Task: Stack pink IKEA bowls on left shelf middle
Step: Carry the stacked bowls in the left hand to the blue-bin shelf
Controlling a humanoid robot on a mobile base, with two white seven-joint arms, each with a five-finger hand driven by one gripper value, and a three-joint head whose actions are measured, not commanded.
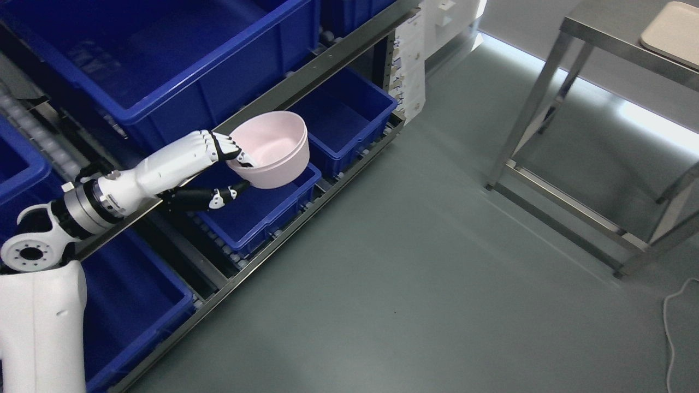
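Observation:
My left hand holds a pale pink bowl by its near rim. The white fingers hook over the rim into the bowl and the black thumb presses under its base. The bowl is upright, slightly tilted, and hangs in the air in front of the shelf rail, above a small blue bin on the lower level. My left arm comes in from the lower left. The right arm is out of view.
A large blue bin fills the shelf level above the bowl. More blue bins sit on the lower level. A steel table with a beige tray stands at the right. Grey floor lies between them.

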